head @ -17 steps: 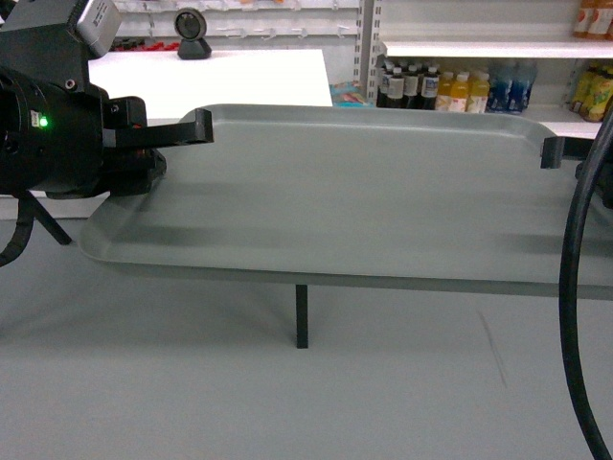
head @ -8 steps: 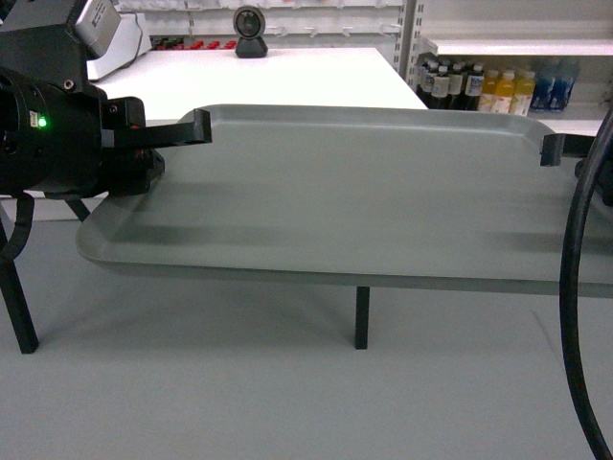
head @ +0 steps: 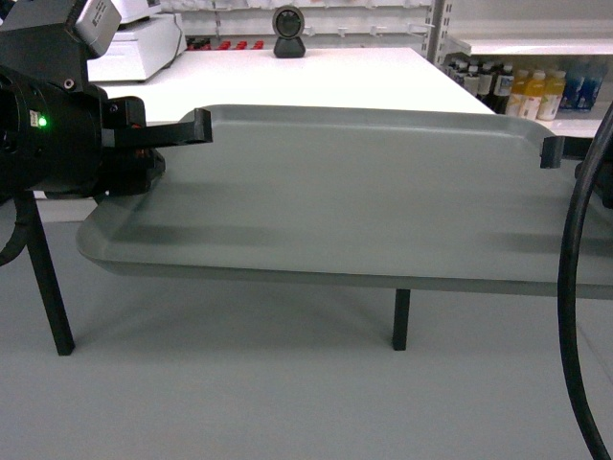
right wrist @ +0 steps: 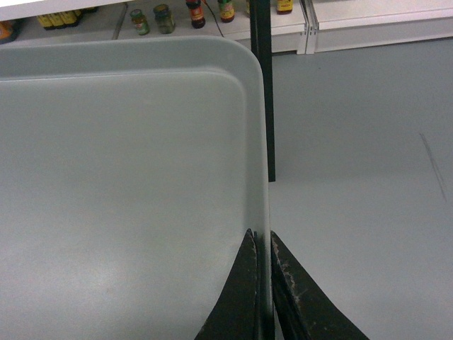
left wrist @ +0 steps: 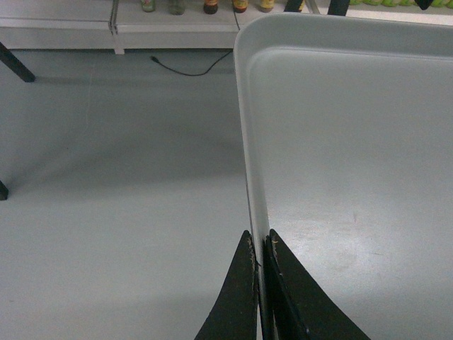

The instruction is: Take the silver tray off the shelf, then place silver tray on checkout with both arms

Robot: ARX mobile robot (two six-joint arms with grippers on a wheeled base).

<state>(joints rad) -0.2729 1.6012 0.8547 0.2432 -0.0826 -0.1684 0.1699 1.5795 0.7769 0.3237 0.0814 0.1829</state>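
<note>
The silver tray (head: 354,192) hangs level in the air, held at both short ends. My left gripper (head: 199,128) is shut on its left rim, and the left wrist view shows both fingers pinching that rim (left wrist: 260,238) beside the tray (left wrist: 347,142). My right gripper (head: 550,151) is shut on the right rim, pinching it (right wrist: 261,238) at the tray (right wrist: 127,177) edge. Behind the tray stands the checkout (head: 316,77), with its black round device (head: 288,32) at the back. The shelf (head: 536,45) shows at the far right.
Black checkout legs (head: 400,319) (head: 44,278) stand on the grey floor under and behind the tray. Drink bottles (head: 536,91) line the lower shelf at right. A white machine (head: 144,48) sits at the checkout's back left. My right arm's cable (head: 573,287) hangs at right.
The checkout, its device and the bottle shelf have slid right in the head view, so more tabletop lies behind the tray. The tray and both grippers hold the same place.
</note>
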